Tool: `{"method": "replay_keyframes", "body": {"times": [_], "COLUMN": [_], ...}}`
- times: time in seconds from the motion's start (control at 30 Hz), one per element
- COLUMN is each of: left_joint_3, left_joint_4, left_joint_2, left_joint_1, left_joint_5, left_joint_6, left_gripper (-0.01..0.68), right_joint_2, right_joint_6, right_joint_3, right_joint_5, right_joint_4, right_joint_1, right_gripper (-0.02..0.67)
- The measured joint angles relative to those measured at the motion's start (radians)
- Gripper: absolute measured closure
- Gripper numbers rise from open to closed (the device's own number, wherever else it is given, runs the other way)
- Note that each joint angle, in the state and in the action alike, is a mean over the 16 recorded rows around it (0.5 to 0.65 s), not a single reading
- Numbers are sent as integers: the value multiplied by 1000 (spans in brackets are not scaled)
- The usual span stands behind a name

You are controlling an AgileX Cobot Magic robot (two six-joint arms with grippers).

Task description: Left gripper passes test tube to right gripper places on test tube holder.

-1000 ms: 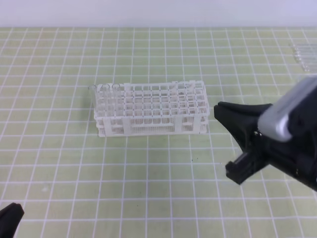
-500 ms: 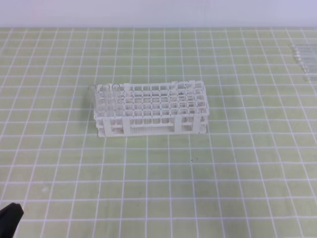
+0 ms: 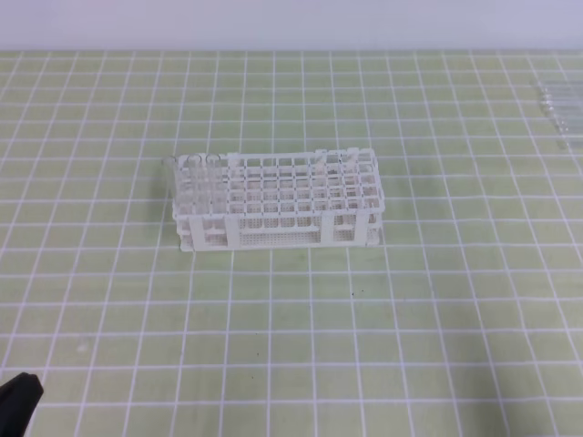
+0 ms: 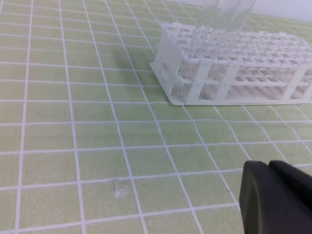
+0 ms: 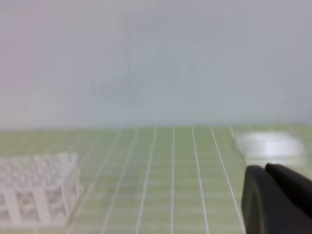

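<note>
The test tube holder stands on the green gridded bench, a little toward the far edge and slightly left of the middle. It is a white two-tier lattice with its long side facing the near edge. Clear test tubes stand upright in the holes at its left end, their rims rising above the top tier; one more glassy rim shows near the right end, though it is hard to make out. In the left wrist view those upright tubes tower over the holder's near corner.

A loose bunch of clear tubes lies flat by the far right edge of the bench, well apart from the holder.

The left pincer shows only as a black tip at the near left corner; in its own view a black finger fills the lower right, and whether it is released or clenched I cannot tell. The right pincer appears only in its own blurred view as black fingers close together with nothing visible between them; its state I cannot tell either.
</note>
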Motion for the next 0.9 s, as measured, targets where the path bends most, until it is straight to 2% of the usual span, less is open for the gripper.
{"method": "replay_keyframes", "body": {"times": [0.4, 0.9], "left_joint_3": [-5, -4], "left_joint_4": [-1, 0], "left_joint_2": [0, 0], "left_joint_1": [0, 0], "left_joint_5": [1, 1], "left_joint_6": [0, 0], "left_gripper": [673, 673], "right_joint_2": [-68, -68], "right_joint_6": [2, 0], "right_joint_3": [6, 6], "right_joint_5": [262, 288], "right_joint_4": [64, 86], "right_joint_1": [-47, -48], "right_gripper": [651, 651]}}
